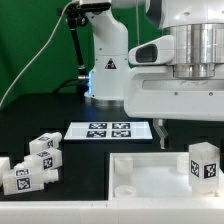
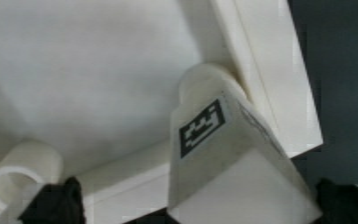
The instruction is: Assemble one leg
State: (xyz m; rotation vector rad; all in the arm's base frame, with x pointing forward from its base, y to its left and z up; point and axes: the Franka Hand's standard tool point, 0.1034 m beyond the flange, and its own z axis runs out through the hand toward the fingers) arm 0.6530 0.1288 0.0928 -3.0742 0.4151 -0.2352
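Note:
A white leg (image 1: 203,163) with a black-and-white tag stands upright on the large white tray (image 1: 150,182) at the exterior view's right. The arm's hand (image 1: 185,85) hangs right above it. In the wrist view the leg (image 2: 220,150) fills the space ahead of my gripper (image 2: 197,208), beside the tray's raised wall (image 2: 265,60). My dark fingertips (image 2: 51,203) show at both lower corners, spread wide. A gap shows between the leg and one fingertip. The gripper looks open and straddles the leg without pressing on it.
Three more loose white legs (image 1: 38,162) with tags lie on the black table at the exterior view's left. The marker board (image 1: 108,130) lies behind the tray. A round corner socket (image 2: 16,178) of the tray shows in the wrist view. The robot base (image 1: 105,70) stands at the back.

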